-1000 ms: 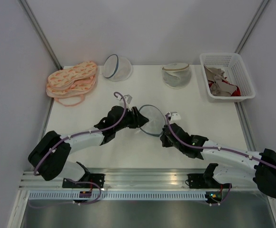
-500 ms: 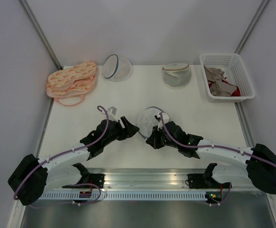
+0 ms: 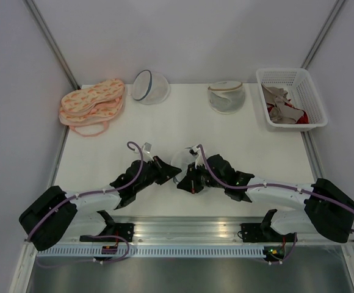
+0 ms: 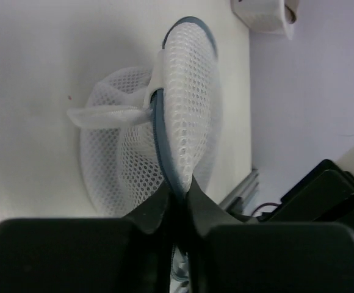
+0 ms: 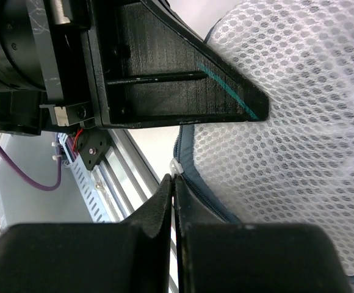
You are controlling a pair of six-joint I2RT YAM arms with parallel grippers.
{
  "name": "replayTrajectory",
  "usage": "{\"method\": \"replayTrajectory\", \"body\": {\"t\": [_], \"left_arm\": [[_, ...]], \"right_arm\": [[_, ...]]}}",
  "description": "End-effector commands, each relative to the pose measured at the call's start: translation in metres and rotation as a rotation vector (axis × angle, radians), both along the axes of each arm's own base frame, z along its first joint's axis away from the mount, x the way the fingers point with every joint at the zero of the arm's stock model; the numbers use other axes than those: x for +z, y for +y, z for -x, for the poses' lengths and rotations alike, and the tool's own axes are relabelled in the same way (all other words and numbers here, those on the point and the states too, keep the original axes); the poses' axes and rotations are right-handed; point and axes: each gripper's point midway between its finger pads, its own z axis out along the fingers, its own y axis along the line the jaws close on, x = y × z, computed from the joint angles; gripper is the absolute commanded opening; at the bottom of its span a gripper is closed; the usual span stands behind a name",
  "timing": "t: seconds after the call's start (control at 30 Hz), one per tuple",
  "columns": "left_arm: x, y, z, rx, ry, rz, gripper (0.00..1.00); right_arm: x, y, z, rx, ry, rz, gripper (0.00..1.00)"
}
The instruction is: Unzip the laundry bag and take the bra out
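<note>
Nearside on white table, grey-walled booth: left fingers, right fingers pinching laundry bag rim.

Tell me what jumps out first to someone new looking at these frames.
Front and centre, both grippers are clamped on the laundry bag. The left gripper pinches its grey-blue zipper rim, and the right gripper is shut on that rim from the opposite side. At the back, a pile of pink patterned garments lies far left, and a white basket of clothes stands far right.
</note>
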Motion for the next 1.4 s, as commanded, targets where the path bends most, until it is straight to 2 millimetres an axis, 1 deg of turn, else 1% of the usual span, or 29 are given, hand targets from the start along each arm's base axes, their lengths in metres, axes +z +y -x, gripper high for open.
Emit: {"method": "replayTrajectory", "body": {"t": [0.0, 0.13, 0.17, 0.2, 0.23, 0.3, 0.33, 0.4, 0.43, 0.6, 0.63, 0.67, 0.7, 0.73, 0.77, 0.8, 0.83, 0.9, 0.93, 0.97, 1.0, 1.03, 1.07, 1.1, 1.2, 1.27, 1.3, 1.33, 1.37], "left_arm": [[0.020, -0.009, -0.002, -0.005, -0.023, 0.105, 0.03], [0.021, -0.001, -0.003, 0.018, -0.040, 0.063, 0.02], [0.014, 0.005, -0.006, 0.048, -0.032, 0.021, 0.02], [0.020, 0.009, -0.007, 0.051, -0.062, 0.007, 0.02], [0.020, 0.013, -0.008, 0.065, -0.072, -0.016, 0.02], [0.016, 0.021, -0.008, 0.062, -0.088, -0.078, 0.02], [0.021, 0.023, -0.007, 0.060, -0.104, -0.082, 0.02], [0.018, 0.029, -0.005, 0.046, -0.116, -0.124, 0.02], [0.019, 0.029, -0.003, 0.031, -0.122, -0.125, 0.02], [0.015, 0.019, 0.005, -0.091, -0.162, -0.180, 0.02], [0.022, 0.015, 0.001, -0.104, -0.187, -0.186, 0.02], [0.015, 0.014, -0.004, -0.117, -0.194, -0.232, 0.02], [0.015, 0.013, -0.010, -0.116, -0.202, -0.250, 0.02], [0.028, 0.008, -0.019, -0.114, -0.237, -0.248, 0.02], [0.022, 0.008, -0.030, -0.107, -0.231, -0.282, 0.02], [0.024, 0.008, -0.039, -0.096, -0.256, -0.310, 0.02], [0.041, 0.001, -0.053, -0.086, -0.297, -0.298, 0.02], [0.037, 0.002, -0.077, -0.071, -0.304, -0.348, 0.07], [0.052, -0.003, -0.090, -0.061, -0.322, -0.341, 0.24], [0.052, 0.000, -0.100, -0.046, -0.310, -0.351, 0.35], [0.044, 0.001, -0.107, -0.035, -0.274, -0.374, 0.48], [0.054, 0.001, -0.114, -0.010, -0.269, -0.374, 0.68], [0.043, 0.008, -0.110, 0.002, -0.196, -0.406, 0.72], [0.043, 0.018, -0.113, 0.056, -0.175, -0.428, 0.74], [0.030, 0.035, -0.097, 0.110, -0.087, -0.428, 0.78], [0.027, 0.045, -0.075, 0.129, -0.048, -0.372, 0.78], [0.016, 0.047, -0.058, 0.104, -0.020, -0.342, 0.79], [0.028, 0.046, -0.049, 0.097, -0.041, -0.280, 0.79], [0.031, 0.043, -0.041, 0.097, -0.026, -0.222, 0.79]], "right_arm": [[0.016, 0.006, 0.003, 0.032, -0.032, -0.039, 0.00], [0.002, -0.010, 0.003, 0.009, -0.031, 0.063, 0.01], [-0.006, -0.019, 0.005, 0.004, -0.020, 0.117, 0.00], [-0.011, -0.026, 0.000, -0.032, -0.024, 0.154, 0.00], [-0.026, -0.041, 0.004, -0.052, 0.008, 0.240, 0.01], [-0.035, -0.060, -0.004, -0.133, 0.009, 0.333, 0.00], [-0.047, -0.082, -0.010, -0.212, 0.006, 0.436, 0.00], [-0.051, -0.099, -0.018, -0.303, 0.000, 0.504, 0.00], [-0.055, -0.114, -0.025, -0.369, -0.020, 0.565, 0.00], [-0.059, -0.135, -0.047, -0.519, -0.061, 0.658, 0.00], [-0.056, -0.132, -0.052, -0.533, -0.072, 0.651, 0.00], [-0.056, -0.132, -0.054, -0.537, -0.079, 0.657, 0.00], [-0.054, -0.129, -0.056, -0.534, -0.084, 0.647, 0.00], [-0.050, -0.124, -0.058, -0.528, -0.093, 0.622, 0.00], [-0.047, -0.121, -0.058, -0.517, -0.098, 0.608, 0.00], [-0.044, -0.118, -0.058, -0.503, -0.103, 0.595, 0.01], [-0.039, -0.113, -0.059, -0.491, -0.112, 0.568, 0.00], [-0.034, -0.107, -0.058, -0.470, -0.115, 0.536, 0.01], [-0.031, -0.105, -0.057, -0.462, -0.118, 0.523, 0.01], [-0.030, -0.104, -0.057, -0.461, -0.116, 0.516, 0.01], [-0.029, -0.101, -0.055, -0.447, -0.109, 0.501, 0.00], [-0.027, -0.097, -0.054, -0.438, -0.108, 0.476, 0.00], [-0.026, -0.094, -0.054, -0.435, -0.101, 0.461, 0.00], [-0.024, -0.089, -0.053, -0.419, -0.097, 0.436, 0.00], [-0.018, -0.077, -0.049, -0.376, -0.089, 0.376, 0.01], [-0.008, -0.058, -0.042, -0.295, -0.085, 0.292, 0.00], [0.001, -0.044, -0.039, -0.243, -0.102, 0.222, 0.00], [0.007, -0.031, -0.025, -0.147, -0.083, 0.160, 0.00], [0.016, -0.021, -0.019, -0.094, -0.084, 0.103, 0.00]]}}
